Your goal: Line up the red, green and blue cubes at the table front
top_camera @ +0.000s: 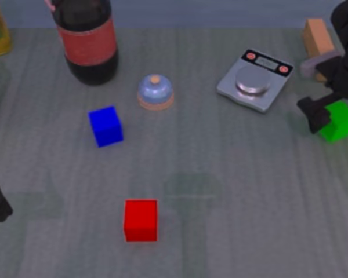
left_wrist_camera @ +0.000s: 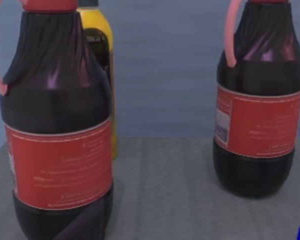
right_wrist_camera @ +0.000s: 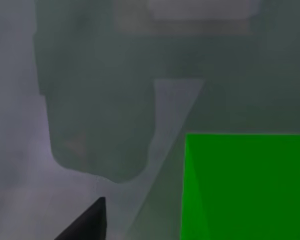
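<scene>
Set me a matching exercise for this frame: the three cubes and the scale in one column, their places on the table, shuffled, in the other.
1. red cube
2. blue cube
3. green cube
4. scale

A. at the right gripper, right edge
B. nearest the front, left of centre
C. right of the bell
D. in front of the cola bottle

Pairs: 1-B, 2-D, 3-A, 4-C

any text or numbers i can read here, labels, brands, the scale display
No text can be read in any view.
Red labels on the two cola bottles: faint printed lines, too blurred to read.
Yellow bottle label: dark patch, unreadable.
Kitchen scale display: dark strip between two red buttons, no legible digits.
Cubes, bell and wooden block: no markings visible.
</scene>
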Robot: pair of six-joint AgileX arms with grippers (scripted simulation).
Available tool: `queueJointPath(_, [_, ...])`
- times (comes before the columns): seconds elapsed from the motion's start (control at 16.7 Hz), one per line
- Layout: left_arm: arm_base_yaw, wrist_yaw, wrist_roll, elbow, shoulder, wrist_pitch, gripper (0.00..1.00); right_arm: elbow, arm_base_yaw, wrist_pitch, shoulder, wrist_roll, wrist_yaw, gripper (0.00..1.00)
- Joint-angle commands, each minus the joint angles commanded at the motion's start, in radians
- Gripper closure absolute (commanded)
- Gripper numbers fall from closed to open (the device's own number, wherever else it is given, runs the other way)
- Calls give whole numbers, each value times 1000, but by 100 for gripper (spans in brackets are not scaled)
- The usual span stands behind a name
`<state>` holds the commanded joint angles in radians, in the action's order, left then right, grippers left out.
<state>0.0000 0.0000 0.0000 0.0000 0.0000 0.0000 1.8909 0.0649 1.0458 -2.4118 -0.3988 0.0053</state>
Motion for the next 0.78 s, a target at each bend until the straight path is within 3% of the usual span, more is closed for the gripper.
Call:
queueJointPath(0.42, [0,0,0,0,0,0,0,-51,0,-68,-21,0,0,0])
queueJointPath(0.78, [0,0,0,0,0,0,0,-51,0,-68,-21,0,0,45])
